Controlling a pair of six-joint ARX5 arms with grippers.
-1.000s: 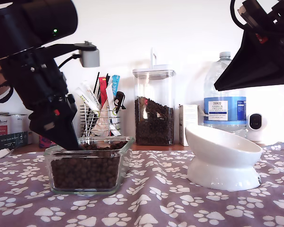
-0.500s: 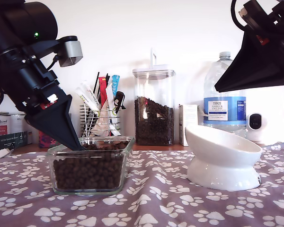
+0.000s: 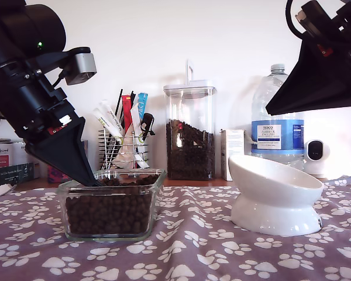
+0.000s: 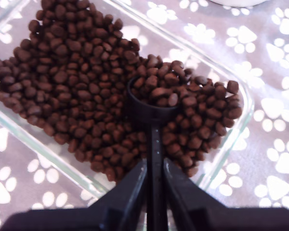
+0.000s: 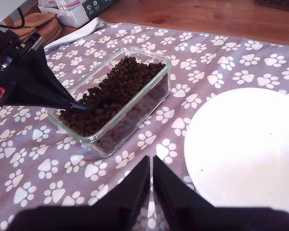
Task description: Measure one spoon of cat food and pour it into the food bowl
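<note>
Right now my first gripper pinches the spoon by its handle, its cup sunk in the cat food inside the clear glass dish, partly loaded. My second gripper hovers, jaws together, empty. Lifting and pouring remain: the food bowl, at three o'clock of the dish in the exterior view, looks unfilled.

Rim of the food bowl within the frame in the exterior view.
</note>
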